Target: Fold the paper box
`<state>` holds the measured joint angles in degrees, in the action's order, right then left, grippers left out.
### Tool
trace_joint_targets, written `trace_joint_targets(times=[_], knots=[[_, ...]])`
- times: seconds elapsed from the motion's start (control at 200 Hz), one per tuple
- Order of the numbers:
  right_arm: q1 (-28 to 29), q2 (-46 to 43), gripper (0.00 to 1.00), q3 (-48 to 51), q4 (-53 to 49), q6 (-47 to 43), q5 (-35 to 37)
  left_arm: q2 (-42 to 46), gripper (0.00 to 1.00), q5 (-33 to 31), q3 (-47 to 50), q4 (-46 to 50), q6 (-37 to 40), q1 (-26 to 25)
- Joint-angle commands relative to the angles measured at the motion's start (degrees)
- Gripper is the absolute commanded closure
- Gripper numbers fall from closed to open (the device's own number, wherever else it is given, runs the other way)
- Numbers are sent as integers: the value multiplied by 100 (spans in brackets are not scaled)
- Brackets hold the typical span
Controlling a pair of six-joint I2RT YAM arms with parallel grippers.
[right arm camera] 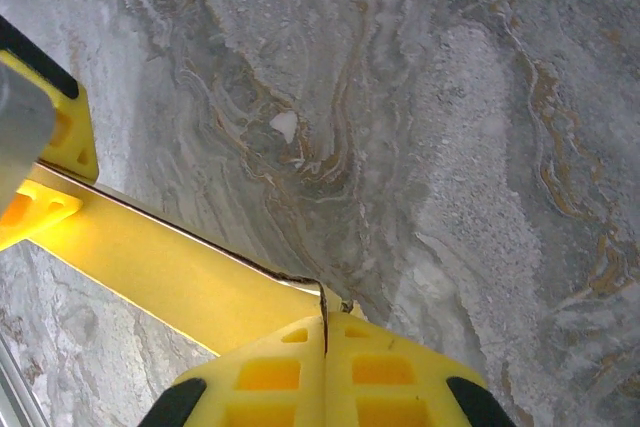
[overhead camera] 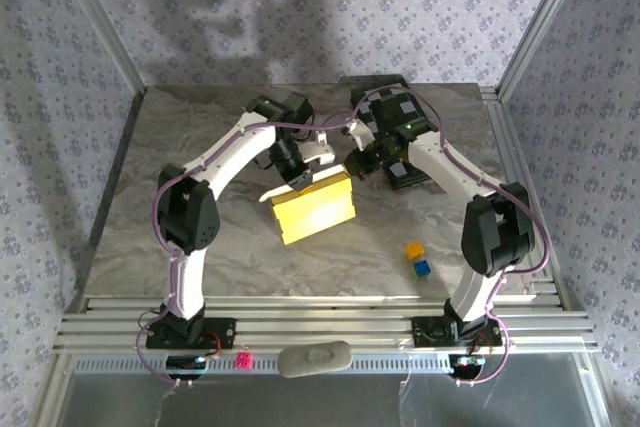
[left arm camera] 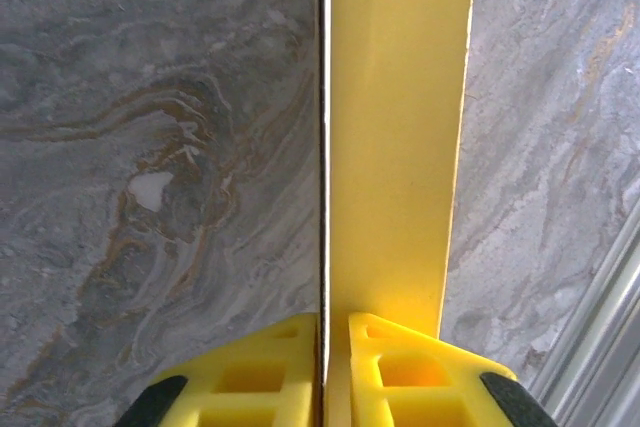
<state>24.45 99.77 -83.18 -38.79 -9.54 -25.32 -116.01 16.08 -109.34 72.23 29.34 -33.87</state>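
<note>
The yellow paper box stands tilted on its long edge at the middle of the marble table. Both grippers are at its upper rim. My left gripper straddles a thin upright wall of the box. Its jaws stand a narrow gap apart, with the sheet's edge against the left finger and a slit beside the right one. My right gripper is shut on the curled corner of the box's rim, its jaws pressed together on the sheet. The left gripper's yellow fingers appear further along the same rim.
A small yellow cube and a blue cube sit at the front right. A dark board lies under the right arm at the back. Metal rails run along the near edge, and frame posts flank the table.
</note>
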Motion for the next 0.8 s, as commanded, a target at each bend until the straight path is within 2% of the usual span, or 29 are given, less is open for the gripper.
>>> trace_joint_targets(times=[0.0,0.35,0.485,0.605,0.795], knots=[[24,-162,100,17,94,336,74,-124,82,-346,9,-340,-200,-38],[49,-398,100,398,604,584,159,135,66,-696,-28,-696,-1010,-28],[58,-431,100,437,684,594,167,261,52,-895,-134,-769,-1668,44],[62,-451,100,477,732,596,185,571,52,-946,19,-1018,-2236,137],[103,-440,100,525,774,568,200,1145,52,-734,502,-1422,-2662,253]])
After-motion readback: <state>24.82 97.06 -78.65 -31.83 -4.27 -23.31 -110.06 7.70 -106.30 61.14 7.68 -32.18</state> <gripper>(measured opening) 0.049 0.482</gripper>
